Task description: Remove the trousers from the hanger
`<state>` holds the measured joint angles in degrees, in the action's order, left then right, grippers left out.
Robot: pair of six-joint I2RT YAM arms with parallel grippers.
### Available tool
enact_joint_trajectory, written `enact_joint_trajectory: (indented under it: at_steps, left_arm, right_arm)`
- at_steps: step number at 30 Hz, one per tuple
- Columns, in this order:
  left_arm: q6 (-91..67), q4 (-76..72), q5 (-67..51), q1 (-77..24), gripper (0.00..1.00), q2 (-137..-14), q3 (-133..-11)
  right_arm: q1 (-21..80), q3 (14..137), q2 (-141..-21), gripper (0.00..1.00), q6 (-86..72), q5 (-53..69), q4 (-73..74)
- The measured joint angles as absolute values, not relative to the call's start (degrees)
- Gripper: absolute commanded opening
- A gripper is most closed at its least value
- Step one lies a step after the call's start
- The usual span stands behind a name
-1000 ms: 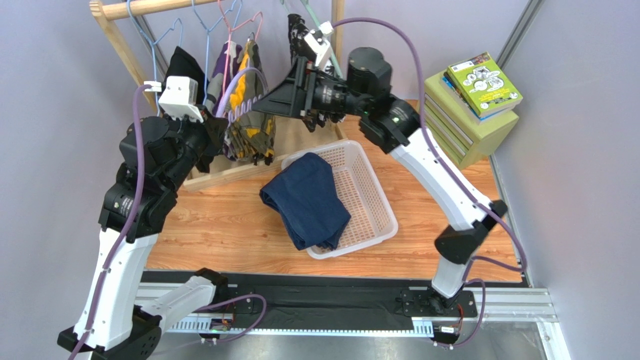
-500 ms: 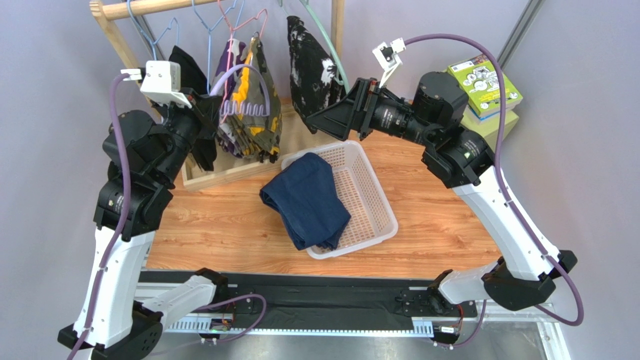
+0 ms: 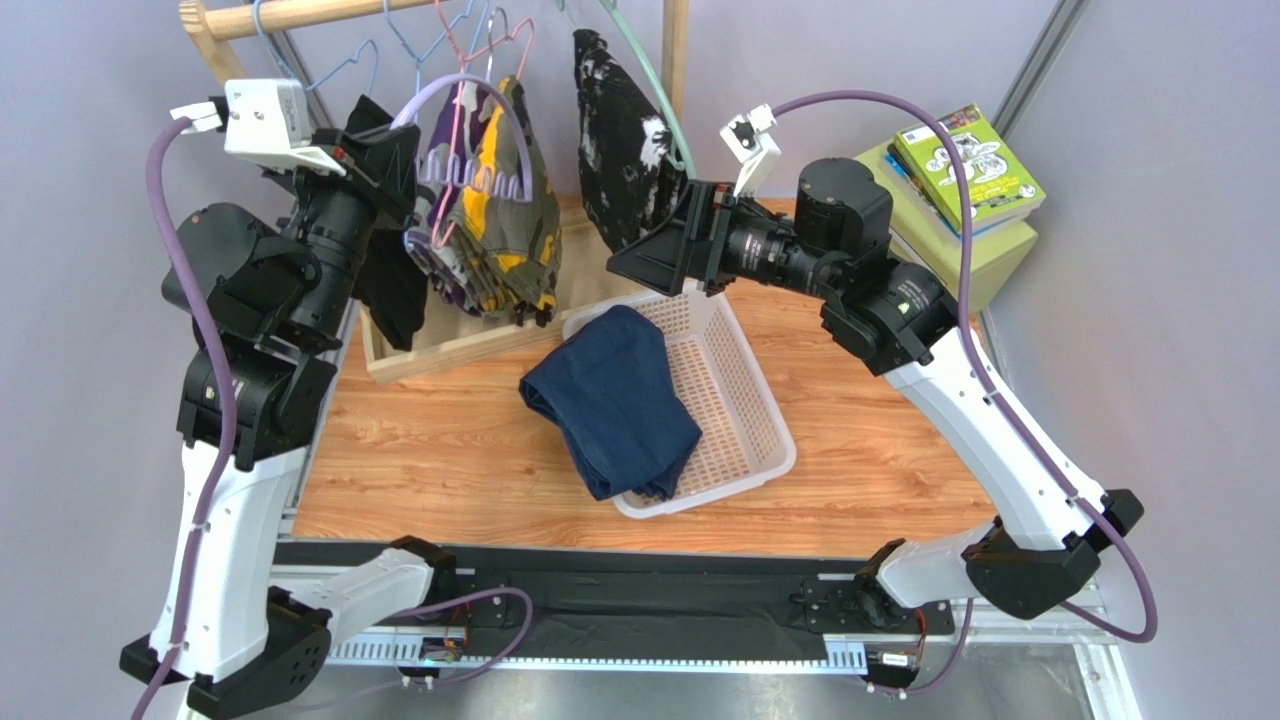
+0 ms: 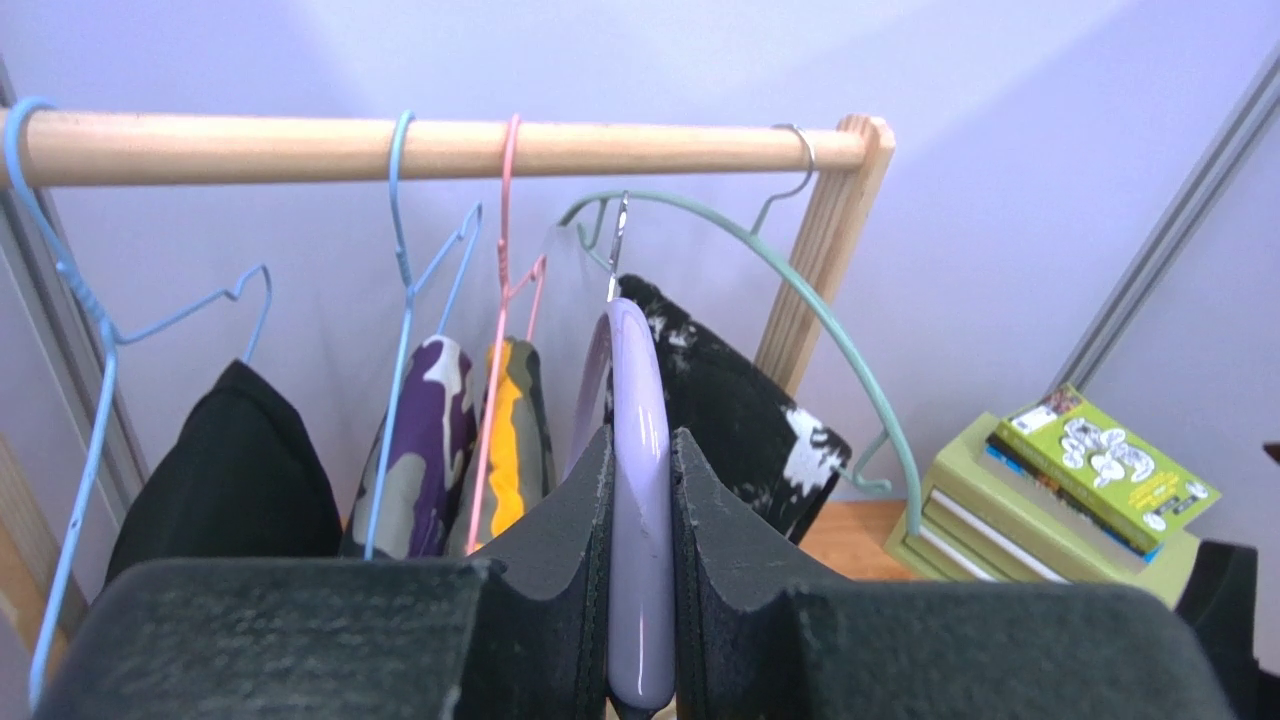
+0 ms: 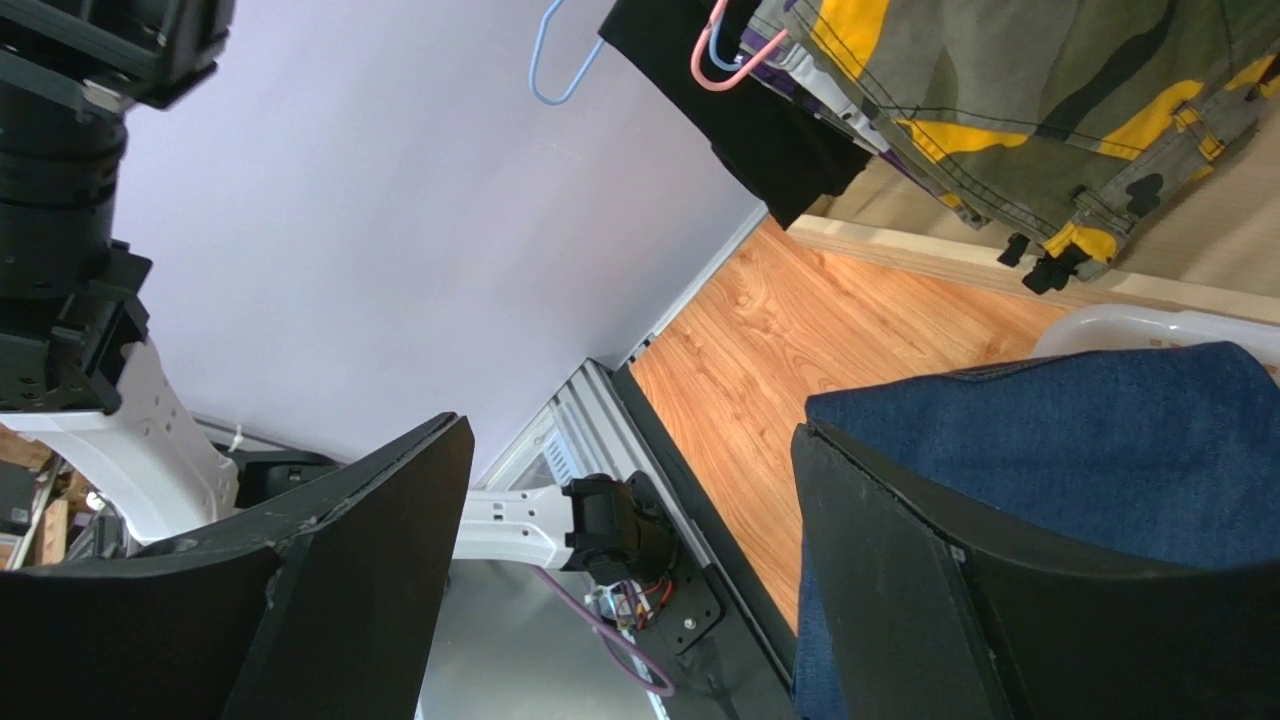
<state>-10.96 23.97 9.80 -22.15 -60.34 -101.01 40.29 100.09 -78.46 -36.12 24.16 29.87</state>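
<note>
Top external view. Plain dark navy-blue denim trousers point(image 3: 609, 393), folded, lie off the hanger, draped over the left rim of a white slotted plastic basket point(image 3: 751, 393): part inside it, part on the wood-grain table point(image 3: 436, 435). The left gripper point(image 3: 400, 140) is raised by the wooden clothes rail point(image 3: 301, 15) and is clamped on the thin lilac hanger point(image 3: 525, 150), which carries no cloth. The right gripper point(image 3: 631, 258) hangs above the basket's far end, jaws spread, holding nothing. On the rail hang a plain black garment point(image 3: 394, 285), a camouflage garment with yellow patches point(image 3: 504, 248) and a black-and-white blotched garment point(image 3: 616, 135). A stack of green books point(image 3: 947, 195) sits at the right.

Left wrist view. The left gripper point(image 4: 642, 600) has both black fingers point(image 4: 564, 570) pressed on the lilac hanger point(image 4: 639, 495), held edge-on and upright. Its thin hook points up towards the rail point(image 4: 451, 147); whether it catches the rail I cannot tell. Light-blue hangers point(image 4: 406, 300), a pink one point(image 4: 504, 285) and a pale green one point(image 4: 796, 293) hang from the rail.

Right wrist view. The right gripper point(image 5: 624, 585) is wide apart, with only air between its fingers point(image 5: 361, 585). The navy trousers point(image 5: 1082, 435) lie beyond the right finger, against the basket rim point(image 5: 1157, 323).
</note>
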Motion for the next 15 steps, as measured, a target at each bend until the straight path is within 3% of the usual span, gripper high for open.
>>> enact_joint_trajectory:
  at_steps: [15]
  left_arm:
    - [-9.6,18.1,11.8,-22.2,0.00,-65.9,-111.3]
  right_arm:
    - [39.6,99.2,-78.4,0.84,-34.2,23.0,30.7]
